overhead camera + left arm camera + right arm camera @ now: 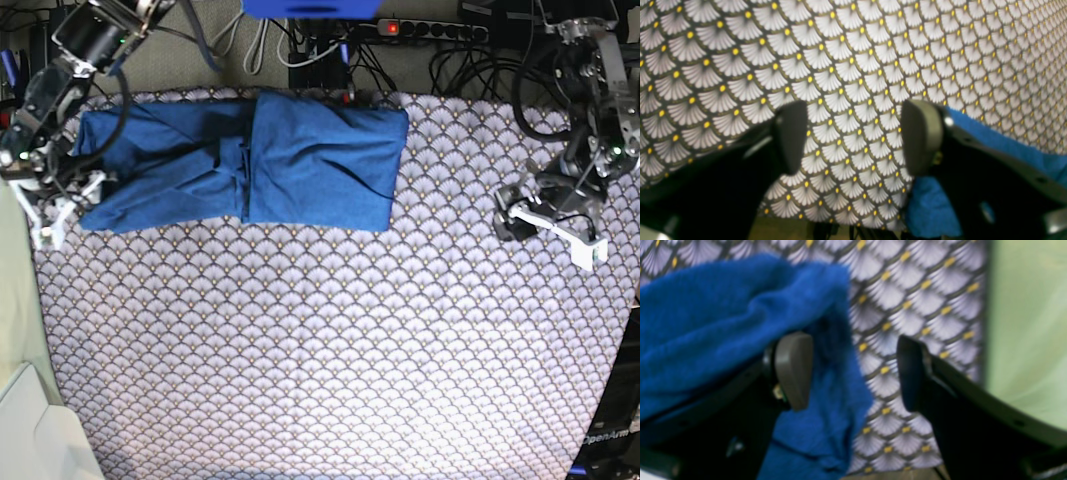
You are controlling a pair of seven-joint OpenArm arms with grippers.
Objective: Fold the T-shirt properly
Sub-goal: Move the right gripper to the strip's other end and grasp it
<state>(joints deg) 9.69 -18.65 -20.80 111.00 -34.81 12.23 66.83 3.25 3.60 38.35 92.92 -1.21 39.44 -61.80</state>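
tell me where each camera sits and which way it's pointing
left wrist: rides the left arm, looks past the open left gripper at the scallop-patterned cloth.
right wrist: rides the right arm, looks past the open right gripper at the T-shirt.
base: overhead, looks straight down at the cloth-covered table, both arms at its side edges.
shared: the blue T-shirt and the patterned cloth appear in all three views.

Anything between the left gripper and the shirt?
Nothing visible. Only bare patterned cloth lies between the left gripper, open at the table's side, and the T-shirt folded near the far edge.
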